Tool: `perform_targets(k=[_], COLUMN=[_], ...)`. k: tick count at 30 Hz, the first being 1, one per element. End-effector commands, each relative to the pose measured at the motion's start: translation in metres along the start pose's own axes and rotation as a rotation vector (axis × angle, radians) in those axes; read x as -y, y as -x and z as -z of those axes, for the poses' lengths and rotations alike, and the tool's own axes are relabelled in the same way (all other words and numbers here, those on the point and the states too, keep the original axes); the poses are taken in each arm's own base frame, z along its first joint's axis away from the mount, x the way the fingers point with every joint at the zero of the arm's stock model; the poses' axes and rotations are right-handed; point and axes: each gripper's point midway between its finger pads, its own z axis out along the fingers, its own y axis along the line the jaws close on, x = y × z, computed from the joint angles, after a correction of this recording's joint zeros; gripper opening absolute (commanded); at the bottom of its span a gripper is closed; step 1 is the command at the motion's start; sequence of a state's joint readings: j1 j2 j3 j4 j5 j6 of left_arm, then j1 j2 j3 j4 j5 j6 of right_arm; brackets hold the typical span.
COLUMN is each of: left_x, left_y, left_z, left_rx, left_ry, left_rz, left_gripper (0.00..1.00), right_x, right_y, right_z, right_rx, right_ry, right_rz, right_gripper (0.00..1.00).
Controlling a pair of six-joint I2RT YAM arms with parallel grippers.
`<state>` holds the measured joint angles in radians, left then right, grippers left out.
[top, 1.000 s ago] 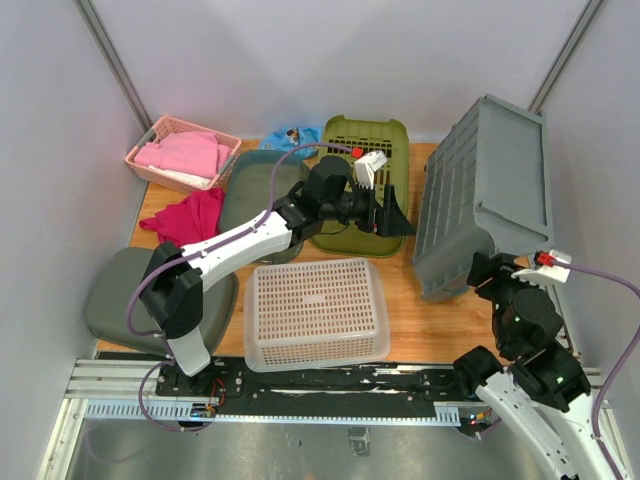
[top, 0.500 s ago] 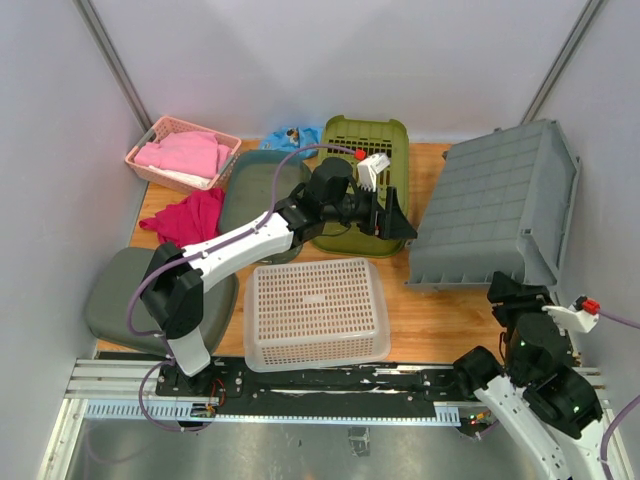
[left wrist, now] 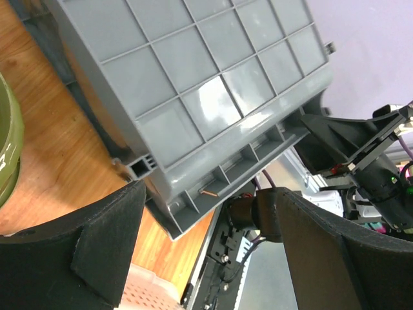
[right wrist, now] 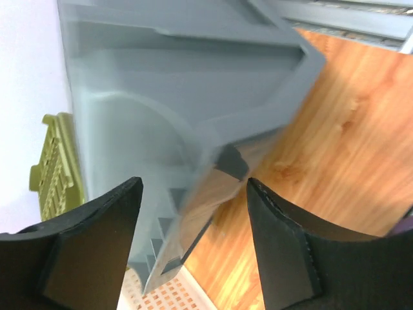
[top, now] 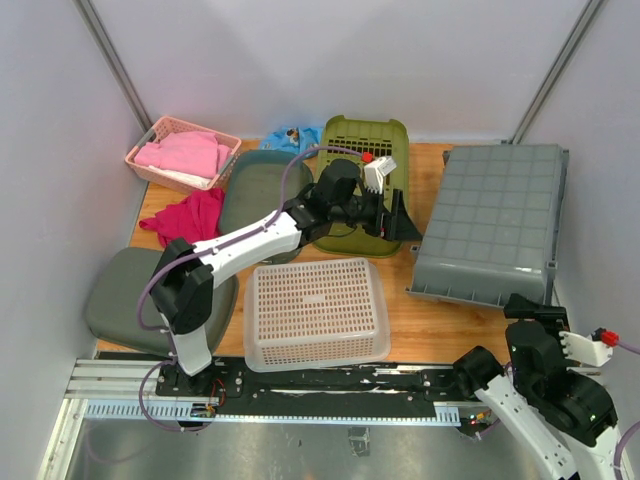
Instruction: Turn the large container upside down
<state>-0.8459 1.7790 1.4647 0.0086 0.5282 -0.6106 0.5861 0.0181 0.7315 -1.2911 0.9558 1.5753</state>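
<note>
Top view with both wrist views. The large container (top: 495, 215), a light grey ribbed crate, lies at the far right of the tabletop (top: 420, 320) with its square-grid underside facing up. Whether its rim sits flat all round cannot be told. Its long axis seems to run from near to far.

The right pincer (top: 530, 303) stands just near of the crate's near edge, fingers apart and holding nothing. The left pincer (top: 400, 218) hangs over the olive-green bin (top: 375, 140), just left of the crate, fingers wide apart and also empty.

The right arm is judged the nearer, and the crate lies directly beyond it.

No brand, label or writing can be read on the crate.
</note>
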Motion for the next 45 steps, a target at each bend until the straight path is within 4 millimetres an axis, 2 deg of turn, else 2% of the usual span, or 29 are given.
perform_targets(k=[1, 9, 13, 18, 22, 25, 28, 31, 32, 33, 35, 39, 42, 45], left_x=[0.016, 0.018, 0.017, 0.022, 0.026, 0.018, 0.005, -0.026, -0.032, -0.044, -0.063, -0.090, -0.102, -0.112], left_y=[0.007, 0.004, 0.002, 0.009, 0.025, 0.038, 0.054, 0.067, 0.075, 0.075, 0.080, 0.086, 0.082, 0.070], left_z=[-0.007, -0.015, -0.015, -0.010, 0.004, 0.022, 0.047, 0.084, 0.099, 0.113, 0.146, 0.215, 0.262, 0.293], left_rx=[0.010, -0.003, -0.007, 0.009, 0.046, 0.083, 0.143, 0.204, 0.236, 0.251, 0.306, 0.417, 0.489, 0.526], left_ry=[-0.047, -0.055, -0.052, -0.043, 0.020, 0.139, 0.267, 0.381, 0.403, 0.439, 0.518, 0.721, 0.896, 1.035], left_rz=[-0.020, -0.018, -0.018, -0.037, -0.101, -0.170, -0.205, -0.165, -0.149, -0.123, -0.088, -0.055, -0.052, -0.045], left_gripper=[0.86, 0.86, 0.86, 0.86, 0.87, 0.87, 0.90, 0.93, 0.94, 0.94, 0.98, 0.99, 0.99, 0.99], right_x=[0.029, 0.030, 0.012, -0.032, -0.089, -0.139, -0.183, -0.218, -0.227, -0.234, -0.244, -0.252, -0.253, -0.254], right_y=[0.023, 0.032, 0.037, 0.039, 0.033, 0.021, -0.003, -0.028, -0.040, -0.055, -0.084, -0.139, -0.163, -0.174], right_z=[0.003, 0.004, 0.003, 0.002, -0.001, -0.003, -0.006, -0.009, -0.012, -0.014, -0.019, -0.025, -0.030, -0.037], right_rx=[0.073, 0.085, 0.097, 0.115, 0.130, 0.119, 0.072, -0.002, -0.039, -0.091, -0.209, -0.468, -0.568, -0.607], right_ry=[-0.077, -0.071, -0.025, 0.034, 0.093, 0.176, 0.257, 0.316, 0.338, 0.374, 0.441, 0.547, 0.557, 0.506], right_rz=[0.080, 0.155, 0.232, 0.485, 0.736, 0.929, 1.099, 1.222, 1.245, 1.260, 1.260, 1.208, 1.227, 1.217], right_gripper=[0.70, 0.74, 0.75, 0.76, 0.76, 0.77, 0.78, 0.79, 0.79, 0.80, 0.80, 0.80, 0.81, 0.81])
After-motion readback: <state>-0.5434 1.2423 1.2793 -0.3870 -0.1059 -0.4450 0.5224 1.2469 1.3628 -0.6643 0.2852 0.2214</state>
